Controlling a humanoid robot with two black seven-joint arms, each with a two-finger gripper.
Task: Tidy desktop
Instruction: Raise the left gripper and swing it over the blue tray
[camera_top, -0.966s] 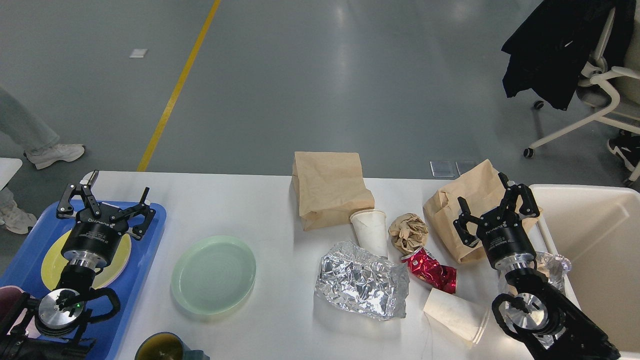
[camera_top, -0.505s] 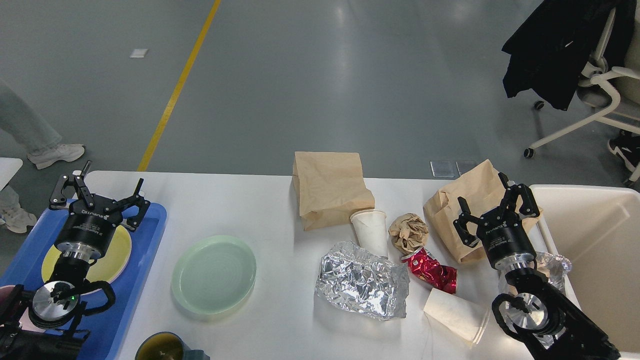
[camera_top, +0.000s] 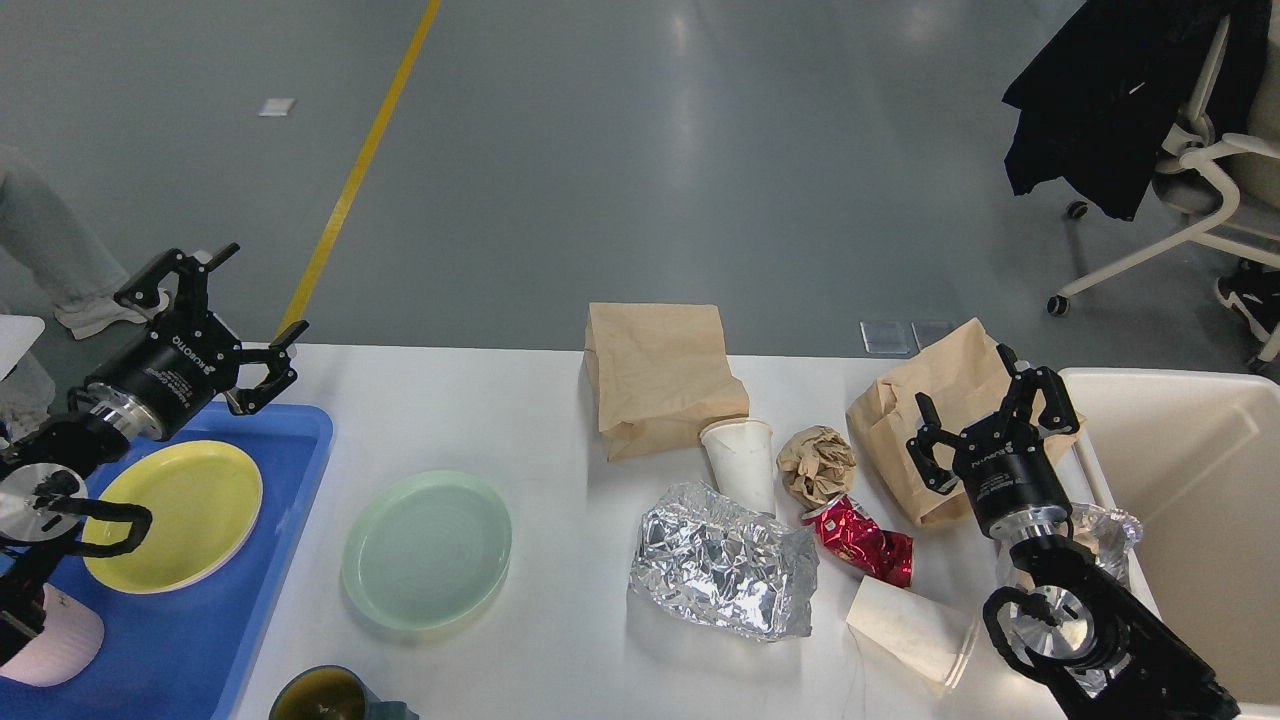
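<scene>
Single head view, high, facing forward and down over the desktop (camera_top: 560, 660), floor beyond

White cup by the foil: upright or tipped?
Tipped. The white cup lies on its side on the desktop; the other paper cup lies tipped.

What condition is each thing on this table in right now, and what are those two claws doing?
Left gripper: open, empty, above the blue tray's far end.
Right gripper: open, empty, over a paper bag.
Yellow plate: flat on the blue tray.
Green plate: empty, on the desktop.
Red can: crushed, on its side.
Near paper cup: tipped over.
Far paper cup: tipped over.
Foil: crumpled.
</scene>
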